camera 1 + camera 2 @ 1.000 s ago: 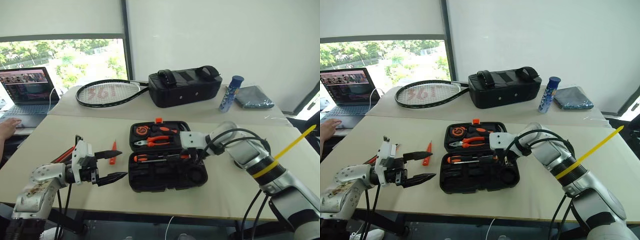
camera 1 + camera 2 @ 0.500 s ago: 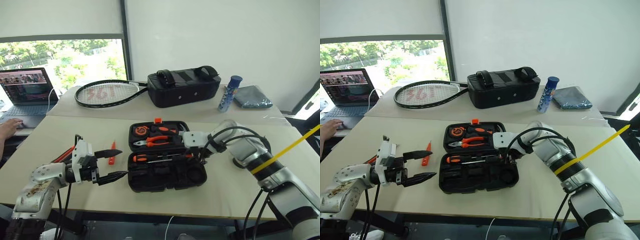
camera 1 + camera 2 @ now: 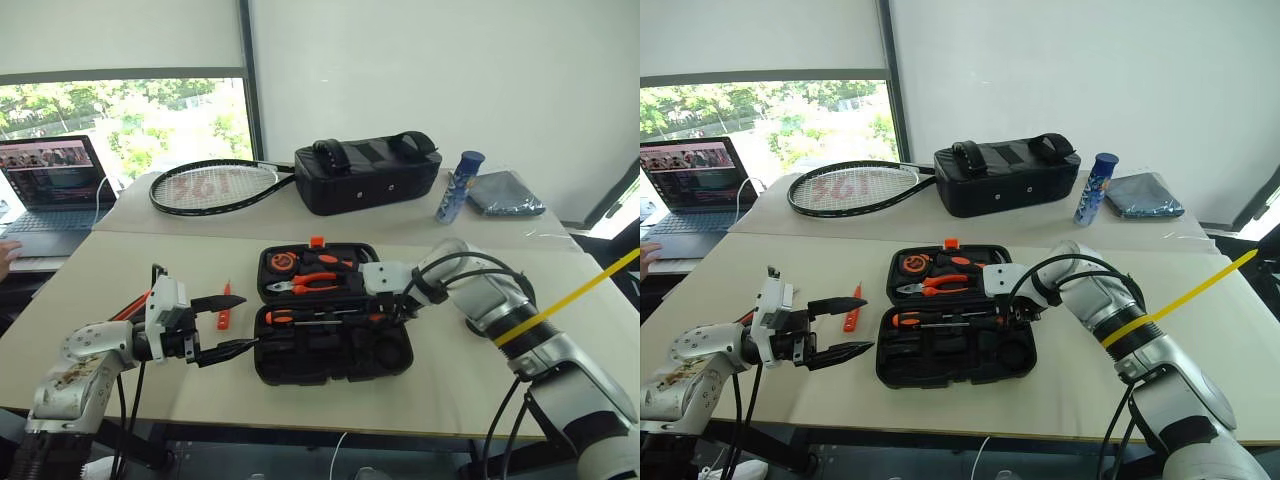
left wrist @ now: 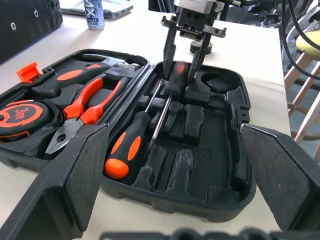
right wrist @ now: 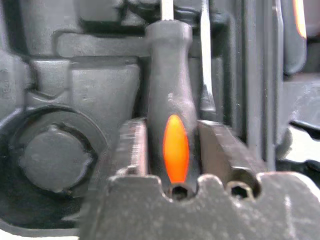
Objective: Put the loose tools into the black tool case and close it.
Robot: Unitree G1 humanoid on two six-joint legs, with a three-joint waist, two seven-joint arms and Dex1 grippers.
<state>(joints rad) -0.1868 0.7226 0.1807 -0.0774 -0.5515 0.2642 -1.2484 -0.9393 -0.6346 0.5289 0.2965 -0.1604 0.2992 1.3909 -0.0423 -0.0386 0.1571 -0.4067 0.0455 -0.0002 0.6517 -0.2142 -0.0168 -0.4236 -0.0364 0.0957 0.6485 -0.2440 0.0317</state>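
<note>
The black tool case [image 3: 333,318] lies open on the beige table [image 3: 150,270], its lid half holding orange-handled pliers [image 3: 305,282] and a round tape measure [image 3: 283,261]. The right gripper [image 3: 393,312] reaches down into the near half beside a screwdriver [image 3: 300,316]; whether its fingers grip anything cannot be told. The left gripper [image 3: 233,325] hangs left of the case, fingers spread wide and empty. A small slim orange tool [image 3: 226,305] lies on the table just behind it.

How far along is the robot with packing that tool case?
Done: one screwdriver lies in the open black tool case. In hand: the right hand is at a second screwdriver, sitting in its slot. Left: the small orange tool on the table near the open left hand, then closing it.
</note>
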